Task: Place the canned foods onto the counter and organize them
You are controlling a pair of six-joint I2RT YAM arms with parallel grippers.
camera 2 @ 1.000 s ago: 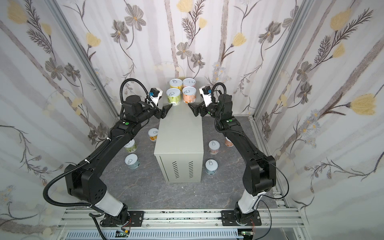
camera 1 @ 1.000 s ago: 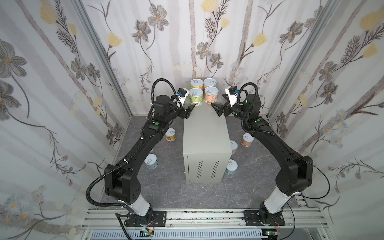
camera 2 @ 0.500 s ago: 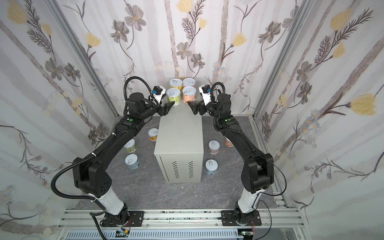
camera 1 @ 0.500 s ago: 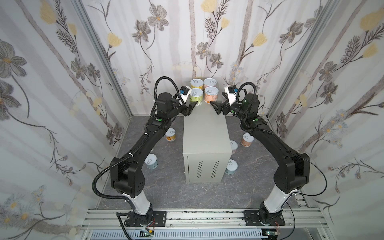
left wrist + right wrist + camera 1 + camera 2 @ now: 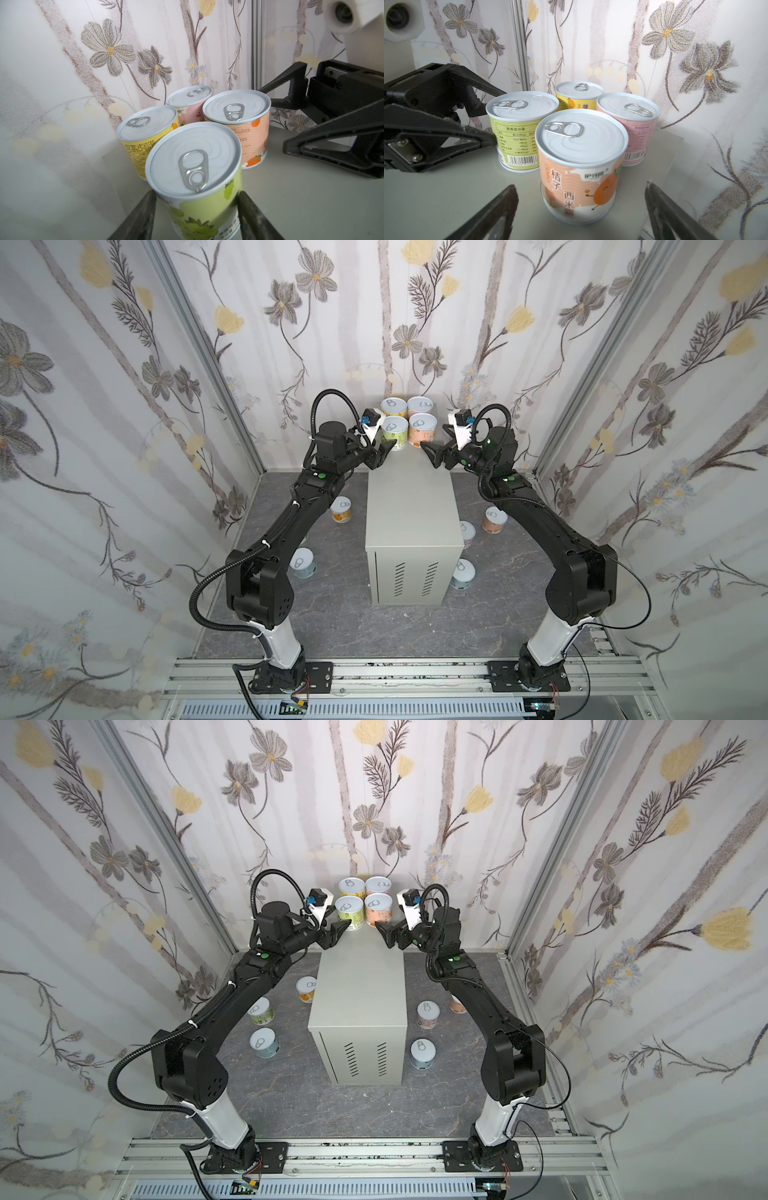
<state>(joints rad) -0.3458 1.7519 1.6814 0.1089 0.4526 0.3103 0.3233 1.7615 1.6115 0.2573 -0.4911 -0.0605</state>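
Green can (image 5: 195,166) on counter (image 5: 301,207), tight between left fingers (image 5: 141,218); orange can (image 5: 581,155) loose between wide right fingers (image 5: 496,212).

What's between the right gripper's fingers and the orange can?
Only bare counter either side: right gripper open, fingers clear of the orange can, per the right wrist view.

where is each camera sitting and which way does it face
Top views: high over the front rail, looking down toward the back wall; both whole arms, left end effector, right end effector, counter.
Left wrist: on the left arm, facing the green can between its own fingers.
Right wrist: on the right arm, facing the orange can between its own fingers.
Shared: both wrist views show the same four cans and the opposite end effector.
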